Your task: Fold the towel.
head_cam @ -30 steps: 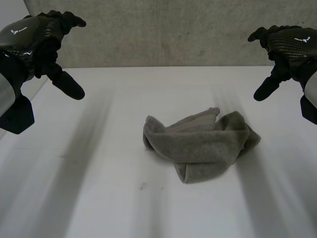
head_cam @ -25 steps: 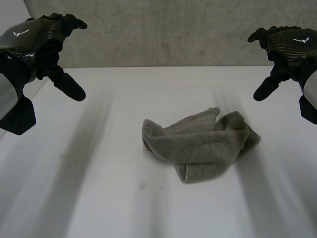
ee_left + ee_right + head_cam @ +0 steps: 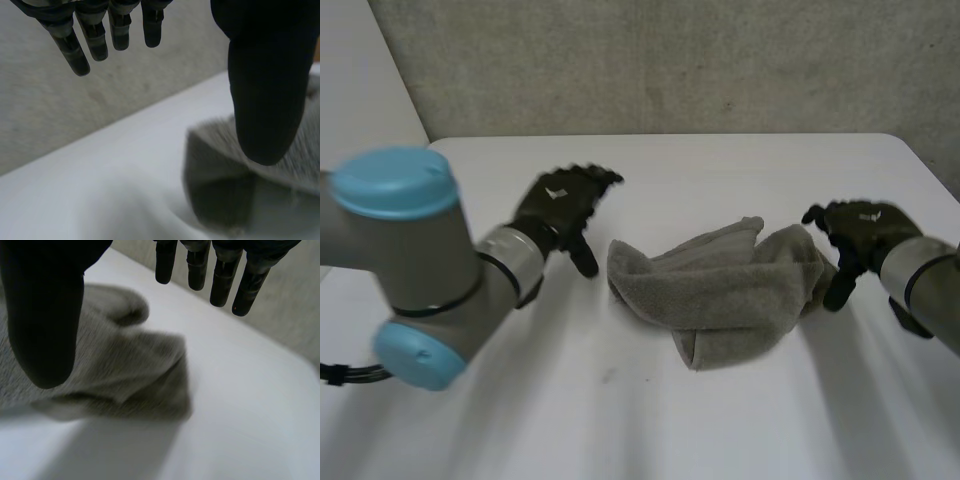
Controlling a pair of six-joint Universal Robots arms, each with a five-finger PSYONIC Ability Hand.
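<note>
White table (image 3: pixel 620 420) stands before a rough grey wall (image 3: pixel 670 60), and a crumpled grey towel (image 3: pixel 720 290) lies bunched near the table's middle, its folds heaped over one another. Left hand (image 3: pixel 560 205) hangs just beside the towel's left edge, apart from the cloth; its fingers (image 3: pixel 75 45) are straight and spread well away from the thumb (image 3: pixel 265 100), holding nothing. Right hand (image 3: pixel 855 230) is at the towel's right end, fingers (image 3: pixel 220 275) likewise straight and wide of the thumb (image 3: pixel 45 315), empty. Whether that thumb touches the cloth cannot be told.
</note>
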